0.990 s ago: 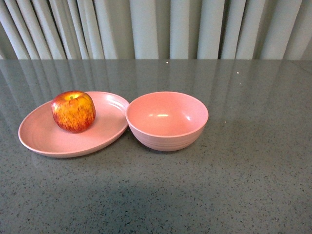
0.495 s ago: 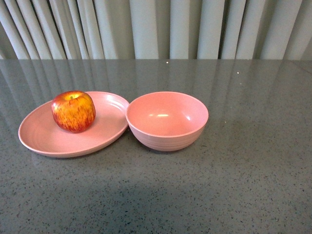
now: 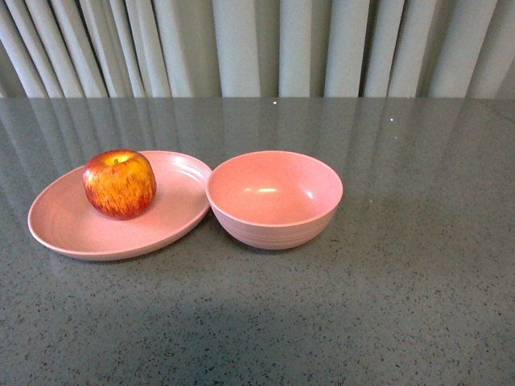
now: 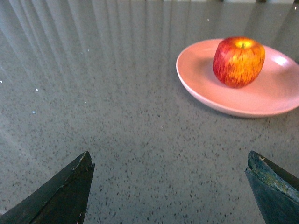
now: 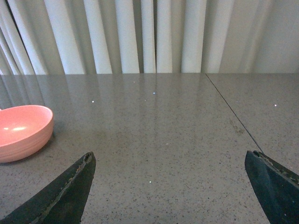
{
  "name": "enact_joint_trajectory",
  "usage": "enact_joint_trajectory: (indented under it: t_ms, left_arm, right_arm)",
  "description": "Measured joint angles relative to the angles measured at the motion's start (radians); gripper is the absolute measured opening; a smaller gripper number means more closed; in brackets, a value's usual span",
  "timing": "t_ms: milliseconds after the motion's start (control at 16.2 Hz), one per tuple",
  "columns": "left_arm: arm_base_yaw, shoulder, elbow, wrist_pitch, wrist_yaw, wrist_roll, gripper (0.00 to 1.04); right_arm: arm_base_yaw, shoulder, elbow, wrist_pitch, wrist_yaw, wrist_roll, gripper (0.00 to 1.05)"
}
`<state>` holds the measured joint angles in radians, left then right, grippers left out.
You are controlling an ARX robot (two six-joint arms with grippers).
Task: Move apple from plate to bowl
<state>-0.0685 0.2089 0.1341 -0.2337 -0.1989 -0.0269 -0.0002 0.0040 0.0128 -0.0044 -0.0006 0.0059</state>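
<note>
Here the apple [image 3: 119, 183] sits on the plate [image 3: 64, 225], rim just beside the bowl [image 3: 273, 232].

The right gripper [image 5: 169, 155], jaws wide apart, hangs above the table [image 5: 163, 112], bowl [image 5: 21, 130] nearby.

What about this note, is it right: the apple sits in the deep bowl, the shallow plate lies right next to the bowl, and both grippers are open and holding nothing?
Not quite. The apple sits on the plate, not in the bowl, which is empty; the front view shows this. The rest holds: the plate lies right next to the bowl, and the left gripper and right gripper are open and holding nothing.
</note>
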Motion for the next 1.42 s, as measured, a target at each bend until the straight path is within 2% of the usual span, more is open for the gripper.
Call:
enact_joint_trajectory:
  t_ms: [62,248,371,495,681,866,1052,1423]
  left_arm:
    - [0.037,0.117,0.062,0.144,0.053,0.001,0.98]
    - [0.045,0.254,0.103,0.271,0.103,0.008,0.98]
    - [0.006,0.55,0.225,0.479,0.162,0.016,0.98]
    - [-0.03,0.793,0.375,0.562,0.211,0.015,0.98]
    - [-0.071,1.142,0.587,0.537,0.23,0.006,0.98]
    - [-0.083,1.356,0.757,0.485,0.222,-0.002,0.98]
    - [-0.073,1.489,0.822,0.413,0.205,-0.015,0.98]
    - [-0.077,1.569,0.852,0.377,0.218,-0.046,0.98]
  right_arm:
    - [0.0,0.0,0.0,0.0,0.0,0.0,0.98]
    - [0.0,0.0,0.0,0.0,0.0,0.0,0.98]
    - [0.0,0.0,0.0,0.0,0.0,0.0,0.98]
    - [0.0,0.0,0.0,0.0,0.0,0.0,0.98]
    - [0.0,0.0,0.0,0.0,0.0,0.0,0.98]
    - [0.0,0.0,0.0,0.0,0.0,0.0,0.98]
    - [0.0,0.0,0.0,0.0,0.0,0.0,0.98]
    - [0.0,0.0,0.0,0.0,0.0,0.0,0.98]
